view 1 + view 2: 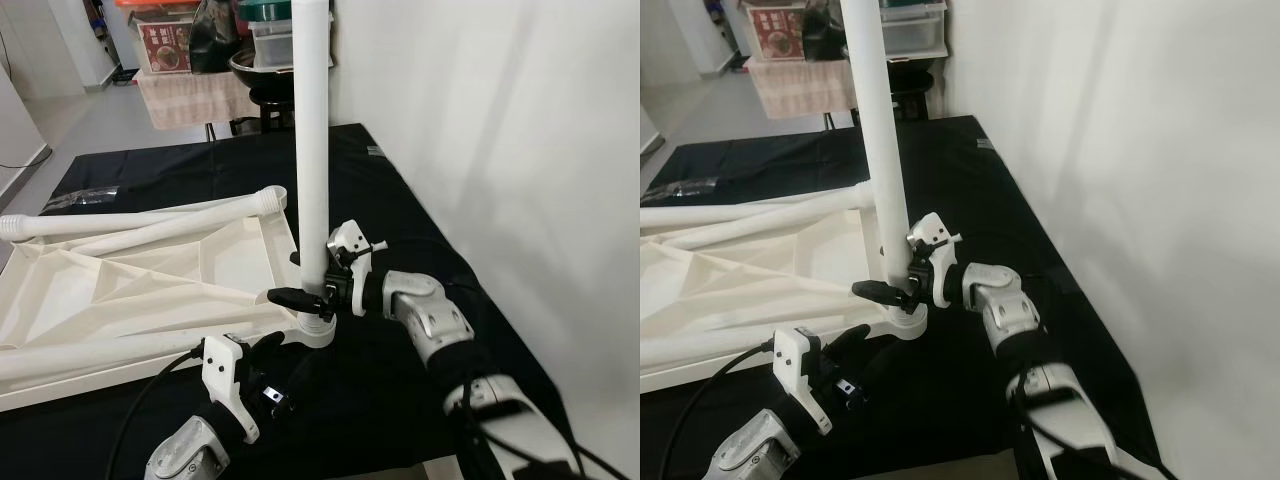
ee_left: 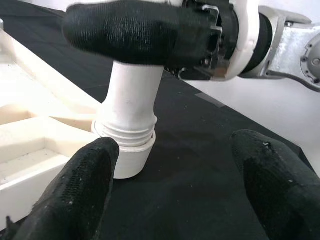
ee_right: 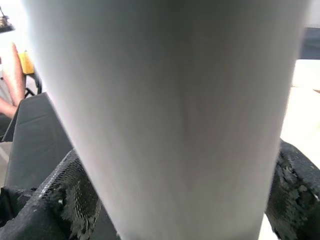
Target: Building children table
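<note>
A white children's tabletop (image 1: 120,290) lies upside down on a black cloth. One white leg (image 1: 312,150) stands upright in the corner socket (image 1: 312,330) nearest me. My right gripper (image 1: 312,290) is shut on the leg just above the socket; the leg (image 3: 170,115) sits between its black fingers (image 3: 65,195). My left gripper (image 1: 285,355) is open just in front of the socket (image 2: 127,150), its fingers (image 2: 85,190) spread wide and touching nothing. Two more white legs (image 1: 150,215) lie flat on the tabletop's far side.
The black cloth (image 1: 400,200) covers a table up to a white wall (image 1: 500,120) on the right. Plastic boxes, a striped cloth and stools (image 1: 215,70) stand beyond the cloth. A small clear bag (image 1: 80,197) lies at the far left.
</note>
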`<state>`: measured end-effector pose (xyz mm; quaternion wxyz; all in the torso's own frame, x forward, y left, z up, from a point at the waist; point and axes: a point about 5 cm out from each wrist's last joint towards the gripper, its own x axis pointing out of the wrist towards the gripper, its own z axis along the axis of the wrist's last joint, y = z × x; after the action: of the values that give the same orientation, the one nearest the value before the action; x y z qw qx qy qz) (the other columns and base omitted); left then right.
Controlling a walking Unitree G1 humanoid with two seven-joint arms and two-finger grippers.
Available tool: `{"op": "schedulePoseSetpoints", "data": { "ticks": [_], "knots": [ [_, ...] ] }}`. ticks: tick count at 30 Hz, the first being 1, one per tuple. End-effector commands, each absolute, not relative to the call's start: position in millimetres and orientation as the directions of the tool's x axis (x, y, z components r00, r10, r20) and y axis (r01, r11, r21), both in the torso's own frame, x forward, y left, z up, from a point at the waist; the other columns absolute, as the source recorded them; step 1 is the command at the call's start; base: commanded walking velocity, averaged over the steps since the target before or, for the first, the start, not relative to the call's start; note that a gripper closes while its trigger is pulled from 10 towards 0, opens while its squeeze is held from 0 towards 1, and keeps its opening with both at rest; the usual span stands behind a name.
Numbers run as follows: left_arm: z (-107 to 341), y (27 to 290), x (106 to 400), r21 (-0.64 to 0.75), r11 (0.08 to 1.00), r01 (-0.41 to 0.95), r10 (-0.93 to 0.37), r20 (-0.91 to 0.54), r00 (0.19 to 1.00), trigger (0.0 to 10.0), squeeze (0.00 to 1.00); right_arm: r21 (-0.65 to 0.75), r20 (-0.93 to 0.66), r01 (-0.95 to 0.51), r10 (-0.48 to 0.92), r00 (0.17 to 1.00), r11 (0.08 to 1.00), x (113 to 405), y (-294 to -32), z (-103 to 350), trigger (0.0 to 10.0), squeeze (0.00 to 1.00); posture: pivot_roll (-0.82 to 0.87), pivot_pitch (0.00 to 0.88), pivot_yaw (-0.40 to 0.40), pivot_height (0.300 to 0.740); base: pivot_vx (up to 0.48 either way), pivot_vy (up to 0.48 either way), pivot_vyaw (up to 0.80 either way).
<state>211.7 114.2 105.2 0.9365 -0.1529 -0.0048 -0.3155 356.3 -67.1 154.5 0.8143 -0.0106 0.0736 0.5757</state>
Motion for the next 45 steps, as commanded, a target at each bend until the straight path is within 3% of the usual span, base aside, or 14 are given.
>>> {"op": "schedulePoseSetpoints", "data": {
  "ticks": [1,2,3,5,6,19,23,24,35,36,37,38,40,45],
  "knots": [
    [102,115,211,-0.276,0.764,0.583,-0.585,0.085,0.806,10.0,0.0,0.05,-0.141,-0.95,0.944,0.3,0.309,358,-59,158,10.0,0.0,0.06,0.0,-0.015,0.74,0.0,0.0,0.0],
    [102,115,211,-0.276,0.764,0.583,-0.585,0.084,0.807,10.0,0.0,0.051,-0.15,-0.946,0.939,0.308,0.319,361,-59,159,10.0,0.0,0.06,0.0,-0.016,0.74,0.0,0.0,0.0],
    [102,115,211,-0.276,0.764,0.583,-0.585,0.084,0.806,10.0,0.0,0.056,-0.157,-0.945,0.938,0.311,0.322,362,-61,159,4.7,0.0,0.07,0.0,-0.016,0.74,0.0,0.0,0.0],
    [102,115,211,-0.276,0.764,0.583,-0.585,0.084,0.806,10.0,0.0,0.056,-0.157,-0.945,0.938,0.311,0.322,362,-61,159,4.7,0.0,0.07,0.0,-0.016,0.74,0.0,0.0,0.0],
    [102,114,211,-0.276,0.764,0.584,-0.586,0.084,0.806,10.0,0.0,0.065,-0.165,-0.942,0.935,0.314,0.328,364,-63,158,0.0,0.0,0.07,0.0,-0.017,0.74,0.0,0.0,0.0],
    [102,113,209,-0.282,0.759,0.587,-0.589,0.086,0.804,10.0,0.0,0.075,-0.198,-0.93,0.919,0.34,0.36,363,-85,144,0.0,0.0,0.05,0.0,-0.009,0.74,0.0,0.0,0.0],
    [103,114,207,-0.284,0.758,0.587,-0.589,0.088,0.803,10.0,0.0,0.047,-0.235,-0.834,0.818,0.526,0.55,362,-97,127,0.0,0.0,0.03,0.0,-0.013,0.74,0.0,0.0,0.0],
    [103,115,206,-0.284,0.758,0.586,-0.588,0.088,0.804,10.0,0.0,0.041,-0.222,-0.567,0.561,0.797,0.822,366,-104,117,0.0,0.0,0.02,0.0,-0.01,0.74,0.0,0.0,0.0],
    [104,117,208,-0.301,0.741,0.6,-0.605,0.085,0.791,10.0,0.0,0.022,-0.264,-0.544,0.529,0.806,0.839,327,-83,99,0.0,0.0,0.0,0.0,0.005,0.74,0.0,0.0,0.0],
    [104,117,208,-0.3,0.747,0.593,-0.598,0.088,0.797,10.0,0.0,0.037,-0.267,-0.577,0.564,0.781,0.816,328,-81,100,10.0,0.37,0.0,0.0,0.003,0.74,0.0,0.0,0.0],
    [104,117,208,-0.3,0.747,0.593,-0.598,0.088,0.797,10.0,0.0,0.037,-0.267,-0.577,0.564,0.781,0.816,328,-81,100,10.0,0.37,0.0,0.0,0.003,0.74,0.0,0.0,0.0],
    [104,117,208,-0.298,0.753,0.587,-0.589,0.091,0.803,10.0,0.0,0.046,-0.261,-0.6,0.59,0.764,0.798,330,-79,103,10.0,0.8,0.0,0.0,0.003,0.74,0.0,0.0,0.0],
    [104,116,209,-0.297,0.756,0.583,-0.585,0.092,0.806,10.0,0.0,0.052,-0.245,-0.63,0.621,0.744,0.775,333,-77,107,10.0,1.0,0.01,0.0,0.0,0.74,0.0,0.0,0.0],
    [104,116,210,-0.297,0.754,0.585,-0.588,0.092,0.804,10.0,0.0,0.012,-0.118,-0.798,0.793,0.597,0.603,345,-68,146,10.0,1.0,0.01,0.0,-0.001,0.74,0.0,0.0,0.0]
  ]
}}
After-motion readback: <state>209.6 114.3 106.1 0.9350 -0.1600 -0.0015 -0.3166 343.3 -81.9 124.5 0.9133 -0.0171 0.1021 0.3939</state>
